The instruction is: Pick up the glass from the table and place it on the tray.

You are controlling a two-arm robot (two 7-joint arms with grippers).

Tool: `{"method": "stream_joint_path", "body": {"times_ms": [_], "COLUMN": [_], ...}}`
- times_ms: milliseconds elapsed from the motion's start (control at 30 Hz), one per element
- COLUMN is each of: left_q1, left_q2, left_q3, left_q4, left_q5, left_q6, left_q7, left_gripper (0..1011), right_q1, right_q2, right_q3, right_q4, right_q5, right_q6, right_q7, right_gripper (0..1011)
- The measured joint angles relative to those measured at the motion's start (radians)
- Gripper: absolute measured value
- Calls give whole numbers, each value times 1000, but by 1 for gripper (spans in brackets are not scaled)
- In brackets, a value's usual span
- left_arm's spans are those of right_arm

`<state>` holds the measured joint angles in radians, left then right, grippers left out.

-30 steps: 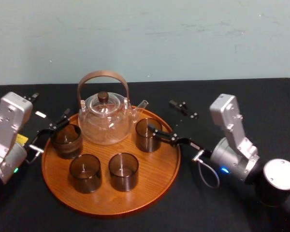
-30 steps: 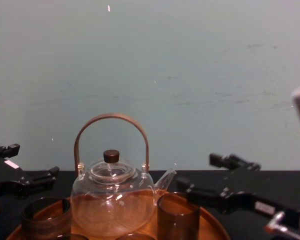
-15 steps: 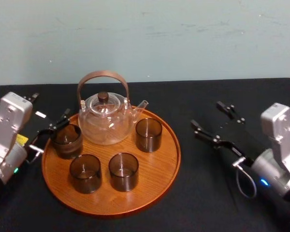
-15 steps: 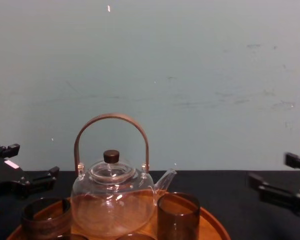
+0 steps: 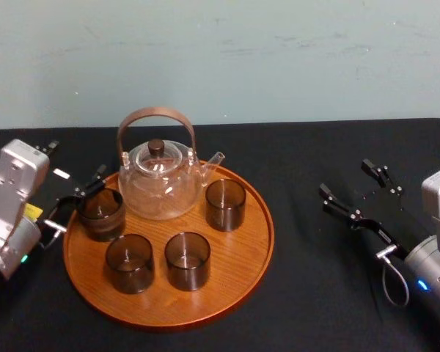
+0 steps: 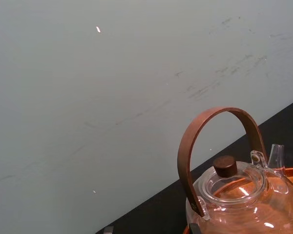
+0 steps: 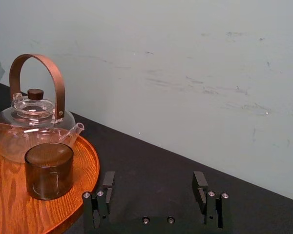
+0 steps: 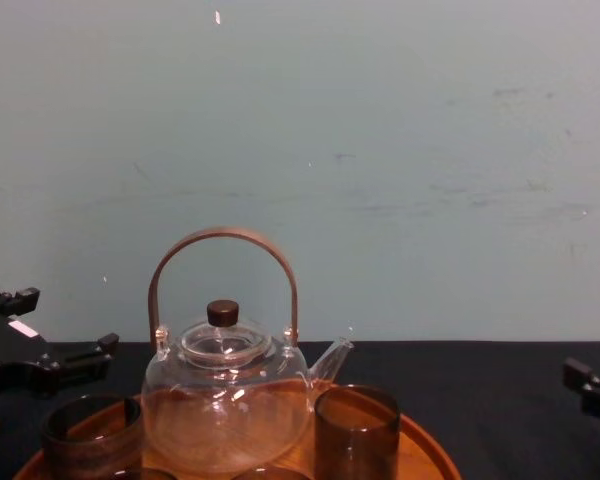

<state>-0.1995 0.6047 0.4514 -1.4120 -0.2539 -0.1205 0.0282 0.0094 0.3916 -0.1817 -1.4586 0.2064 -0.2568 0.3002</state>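
Observation:
The round wooden tray (image 5: 265, 242) holds a clear glass teapot (image 5: 160, 180) and several dark glasses. One glass (image 5: 226, 204) stands upright by the teapot's spout at the tray's right side; it also shows in the right wrist view as the glass (image 7: 49, 170) and in the chest view as the glass (image 8: 357, 433). My right gripper (image 5: 350, 181) hovers open over the black table, well to the right of the tray, with nothing between its fingers (image 7: 104, 194). Beside the tray's left edge, my left gripper (image 5: 73, 164) is open and near another glass (image 5: 101, 213).
Two more glasses (image 5: 130, 262) (image 5: 187, 259) stand at the tray's front. The teapot's tall brown handle (image 8: 223, 240) rises above the glasses. Black cloth covers the table (image 5: 315, 293), and a pale wall stands close behind it.
My right gripper has drawn back to the right, away from the glass by the spout, which stays standing on the tray. The left arm has not moved.

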Motion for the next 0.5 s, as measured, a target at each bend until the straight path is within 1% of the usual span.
{"method": "stream_joint_path", "body": {"times_ms": [500], "left_q1": [0], "left_q2": [0], "left_q3": [0], "left_q4": [0], "left_q5": [0], "left_q6": [0], "left_q7": [0], "left_gripper": [1001], "right_q1": [5], "right_q2": [1], "right_q3": [-6], "right_q4": [0], "right_q5": [8], "right_q6": [1], "right_q7": [11], "right_gripper": [1002]}}
